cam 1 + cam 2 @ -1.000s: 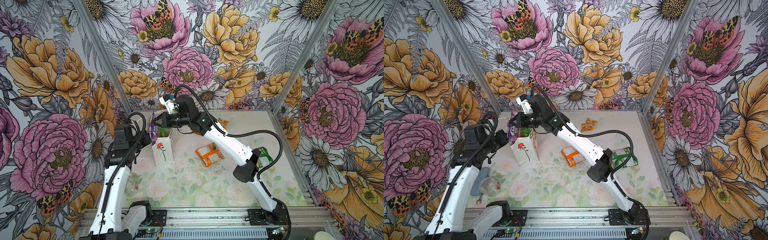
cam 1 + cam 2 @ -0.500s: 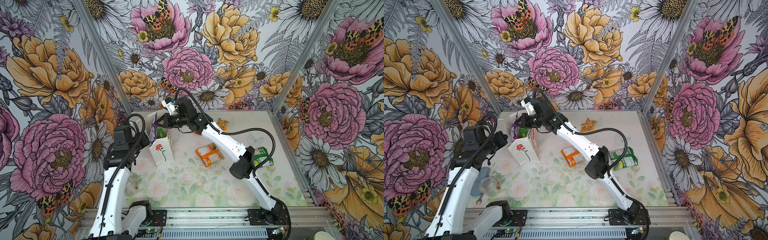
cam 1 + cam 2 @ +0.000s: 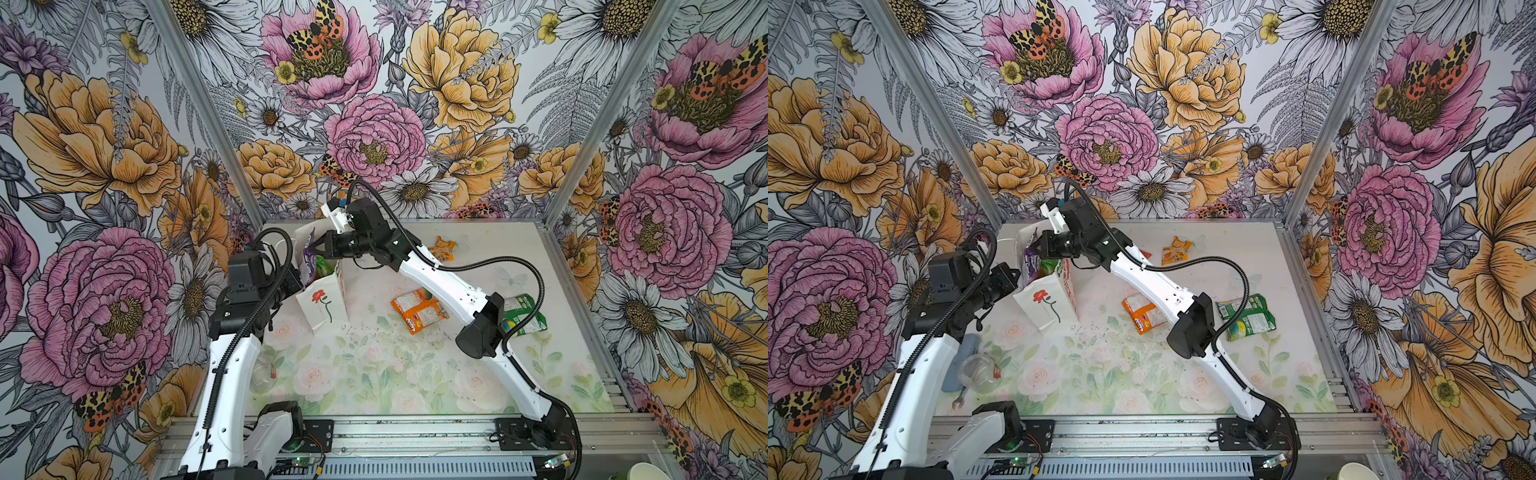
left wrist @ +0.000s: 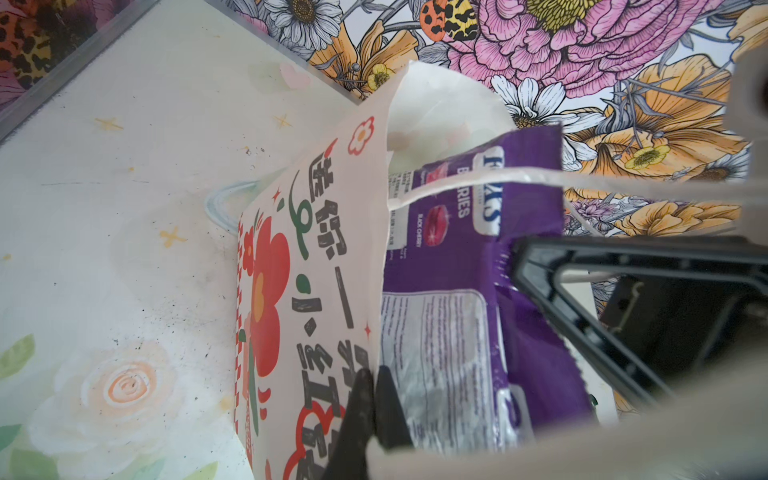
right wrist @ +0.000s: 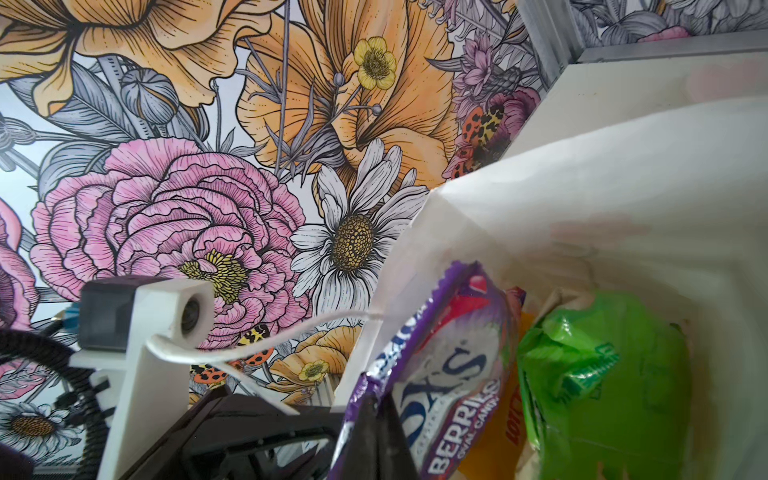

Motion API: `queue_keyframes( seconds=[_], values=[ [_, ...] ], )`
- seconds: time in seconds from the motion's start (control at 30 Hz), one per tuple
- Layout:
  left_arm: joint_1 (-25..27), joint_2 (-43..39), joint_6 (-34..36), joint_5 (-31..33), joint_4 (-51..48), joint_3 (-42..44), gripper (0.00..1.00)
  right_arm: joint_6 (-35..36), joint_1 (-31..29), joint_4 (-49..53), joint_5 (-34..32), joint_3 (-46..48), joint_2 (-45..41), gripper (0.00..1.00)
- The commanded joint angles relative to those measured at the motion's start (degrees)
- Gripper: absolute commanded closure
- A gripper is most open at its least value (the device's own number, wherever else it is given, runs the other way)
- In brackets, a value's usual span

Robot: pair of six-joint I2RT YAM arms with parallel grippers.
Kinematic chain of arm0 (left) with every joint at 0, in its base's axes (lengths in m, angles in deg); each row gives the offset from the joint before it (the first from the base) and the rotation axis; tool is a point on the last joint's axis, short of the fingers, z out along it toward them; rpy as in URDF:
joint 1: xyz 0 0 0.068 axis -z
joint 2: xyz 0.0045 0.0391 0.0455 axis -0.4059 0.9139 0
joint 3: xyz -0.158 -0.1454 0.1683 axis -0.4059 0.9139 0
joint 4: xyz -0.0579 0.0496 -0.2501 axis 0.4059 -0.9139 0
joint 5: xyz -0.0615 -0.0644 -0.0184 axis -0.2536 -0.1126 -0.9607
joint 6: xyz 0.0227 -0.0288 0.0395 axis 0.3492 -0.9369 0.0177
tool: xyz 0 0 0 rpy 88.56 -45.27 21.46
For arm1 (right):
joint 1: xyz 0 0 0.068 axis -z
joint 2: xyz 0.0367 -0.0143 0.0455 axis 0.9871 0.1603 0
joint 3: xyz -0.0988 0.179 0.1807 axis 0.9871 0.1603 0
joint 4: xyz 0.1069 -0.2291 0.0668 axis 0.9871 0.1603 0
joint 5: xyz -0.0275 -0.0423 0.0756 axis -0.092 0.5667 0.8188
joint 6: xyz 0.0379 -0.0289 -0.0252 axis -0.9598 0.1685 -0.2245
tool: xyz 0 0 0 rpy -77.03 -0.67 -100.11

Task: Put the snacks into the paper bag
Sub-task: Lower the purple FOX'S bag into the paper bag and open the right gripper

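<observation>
Your right gripper (image 3: 319, 249) pinches the purple crinkly plastic snack packet (image 3: 309, 262) at the mouth of the tall white paper bag (image 3: 323, 305), centre-left of frame; your left gripper (image 4: 371, 401) clamps its rim; bare table (image 3: 415, 374) lies below

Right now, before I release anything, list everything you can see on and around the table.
paper bag: one, white with a red flower, standing left rear of the table.
purple packet: one, purple, sticking out of the bag's mouth.
bright green packet: one, inside the bag.
yellow-orange packet: one, inside the bag, mostly hidden.
orange-white packets: apparently two, overlapping, mid-table.
dark green packet: one, right side, partly behind the right arm.
small orange packet: one, rear of the table.
clear cup: one, transparent, front left beside the left arm.
wrench: one, silver, front left edge.
left pincer: black, shut on the bag's rim.
right pincer: black, shut on the purple packet.
</observation>
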Motion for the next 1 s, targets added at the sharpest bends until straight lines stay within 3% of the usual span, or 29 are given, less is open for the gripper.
queue_keyframes(
  seconds=[0.0, 0.37, 0.5, 0.97],
  values=[
    [0.3, -0.9, 1.2, -3.9, 2.0, -0.3, 1.00, 4.1, -0.3, 2.3, -5.8, -1.5, 0.7, 1.00],
    [1.9, 0.2, 0.4, -7.5, 3.6, -1.9, 1.00, 11.6, -0.6, 9.2, -15.5, -1.4, -3.1, 1.00],
    [4.8, 0.0, 0.5, -5.4, 4.1, -3.4, 1.00, 13.0, -1.7, 10.0, -16.7, -1.5, -3.7, 1.00],
    [4.1, -2.4, 0.6, 0.2, 2.8, -0.8, 1.00, 17.7, -4.5, 15.5, -18.8, -0.6, -5.8, 1.00]
  ],
)
